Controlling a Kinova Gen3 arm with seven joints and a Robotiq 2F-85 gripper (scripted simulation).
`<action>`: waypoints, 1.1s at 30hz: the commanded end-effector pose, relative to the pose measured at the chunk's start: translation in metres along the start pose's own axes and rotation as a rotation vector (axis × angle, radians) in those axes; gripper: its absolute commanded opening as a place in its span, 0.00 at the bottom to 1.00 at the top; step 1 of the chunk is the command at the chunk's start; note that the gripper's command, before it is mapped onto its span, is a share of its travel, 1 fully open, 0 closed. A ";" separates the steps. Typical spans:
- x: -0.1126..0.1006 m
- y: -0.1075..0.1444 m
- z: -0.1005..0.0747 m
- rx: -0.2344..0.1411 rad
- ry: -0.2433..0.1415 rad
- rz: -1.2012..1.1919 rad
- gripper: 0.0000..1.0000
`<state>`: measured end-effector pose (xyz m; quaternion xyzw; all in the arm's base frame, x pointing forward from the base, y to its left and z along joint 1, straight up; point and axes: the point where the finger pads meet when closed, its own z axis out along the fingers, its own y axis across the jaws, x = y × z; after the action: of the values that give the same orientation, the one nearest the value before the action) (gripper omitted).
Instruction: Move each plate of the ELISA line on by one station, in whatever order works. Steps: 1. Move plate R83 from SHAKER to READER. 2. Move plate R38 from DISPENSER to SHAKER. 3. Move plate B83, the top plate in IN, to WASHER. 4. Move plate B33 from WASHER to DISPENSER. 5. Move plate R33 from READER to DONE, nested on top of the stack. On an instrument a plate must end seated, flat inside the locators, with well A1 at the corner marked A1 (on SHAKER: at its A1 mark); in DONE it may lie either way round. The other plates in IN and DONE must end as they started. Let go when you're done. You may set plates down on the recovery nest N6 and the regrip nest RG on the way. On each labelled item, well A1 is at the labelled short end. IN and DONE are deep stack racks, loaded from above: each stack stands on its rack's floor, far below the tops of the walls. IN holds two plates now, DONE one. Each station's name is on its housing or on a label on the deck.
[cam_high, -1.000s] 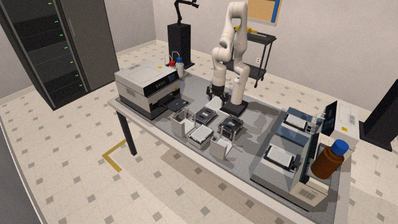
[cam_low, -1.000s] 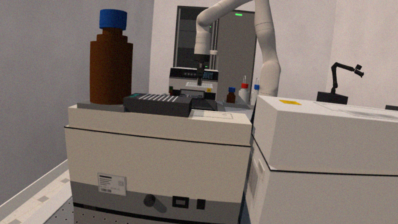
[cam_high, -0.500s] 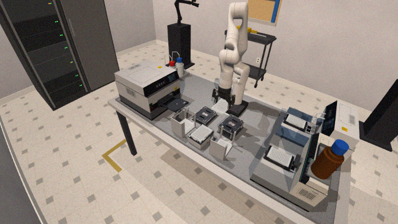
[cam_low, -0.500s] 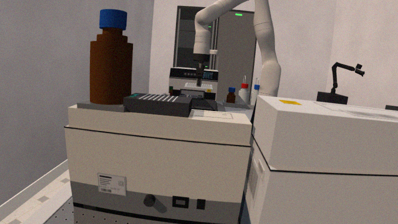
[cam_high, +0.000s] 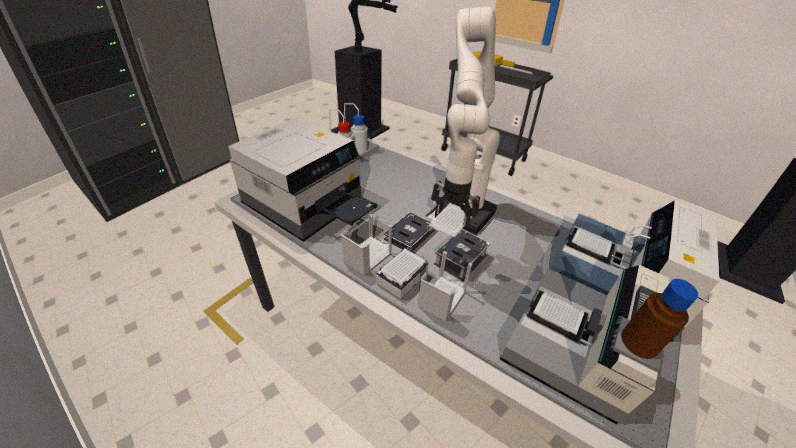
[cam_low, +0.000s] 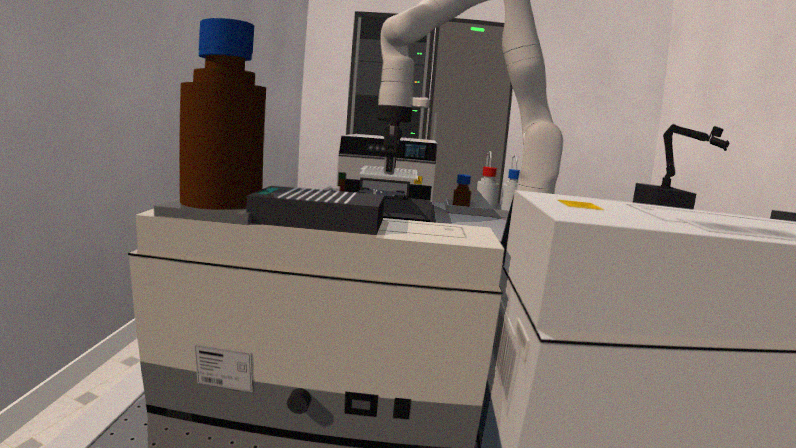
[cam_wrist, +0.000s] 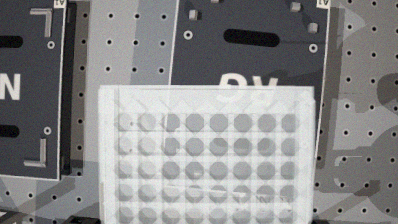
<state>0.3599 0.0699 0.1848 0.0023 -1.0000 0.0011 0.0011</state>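
Observation:
My gripper is shut on a white well plate, which I take to be R33, and holds it level above the deck. The plate hangs by the back edge of the dark RG nest, with the N6 nest to one side. No label shows on it. The READER tray is bare. A plate sits on the SHAKER. Two instruments at the right each carry a plate.
Two deep white racks flank the shaker at the deck's front. A brown bottle with a blue cap stands on the right instrument. Small bottles stand behind the reader. The arm's base is just behind the nests.

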 end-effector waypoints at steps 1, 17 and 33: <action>-0.005 0.010 0.001 0.003 0.006 -0.005 0.94; -0.038 0.034 0.001 0.004 0.006 -0.006 0.94; -0.081 0.049 0.002 0.006 0.005 -0.019 0.94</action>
<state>0.4376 0.1178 0.1854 0.0087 -1.0000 0.0019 -0.0003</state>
